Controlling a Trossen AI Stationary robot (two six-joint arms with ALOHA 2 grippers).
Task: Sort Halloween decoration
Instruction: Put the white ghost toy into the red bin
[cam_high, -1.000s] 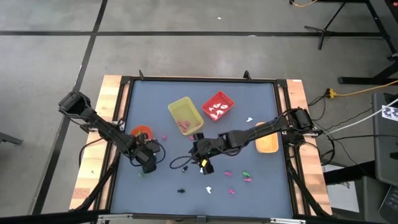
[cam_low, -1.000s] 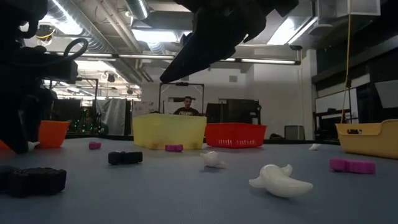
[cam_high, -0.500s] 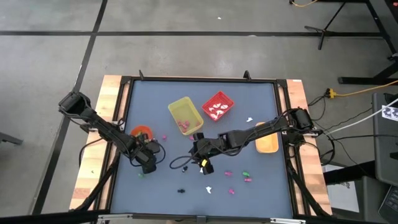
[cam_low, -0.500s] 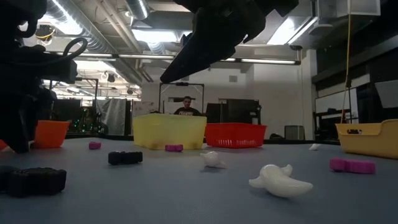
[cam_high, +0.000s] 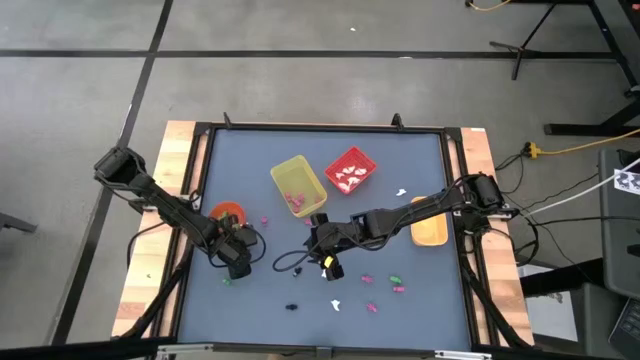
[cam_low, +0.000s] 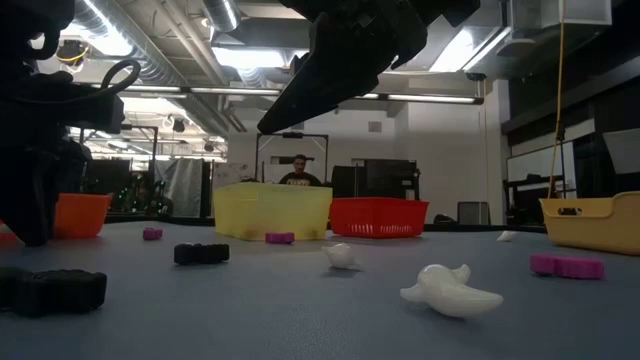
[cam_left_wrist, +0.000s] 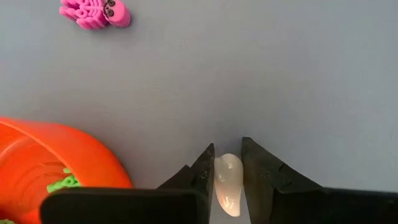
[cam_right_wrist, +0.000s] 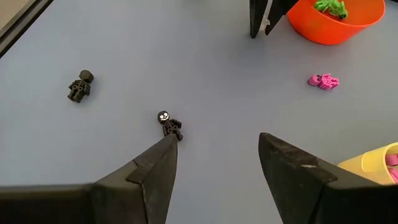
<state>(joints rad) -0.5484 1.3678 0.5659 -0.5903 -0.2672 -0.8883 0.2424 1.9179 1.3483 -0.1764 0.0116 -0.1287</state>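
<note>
One small white plastic ghost trinket (cam_left_wrist: 228, 191) sits pinched between the left gripper (cam_left_wrist: 227, 171) fingers; the right gripper (cam_right_wrist: 216, 163) hangs spread nearby.

This is a robotics lab or industrial workshop. The low view shows an open ceiling with exposed ducts (cam_low: 150, 45) and strip lights (cam_low: 250, 58), dark equipment racks, and a person (cam_low: 300, 172) seated far behind the table. From above, the blue-topped table (cam_high: 250, 155) stands on bare concrete floor (cam_high: 300, 90) with trailing cables (cam_high: 560, 150).
</note>
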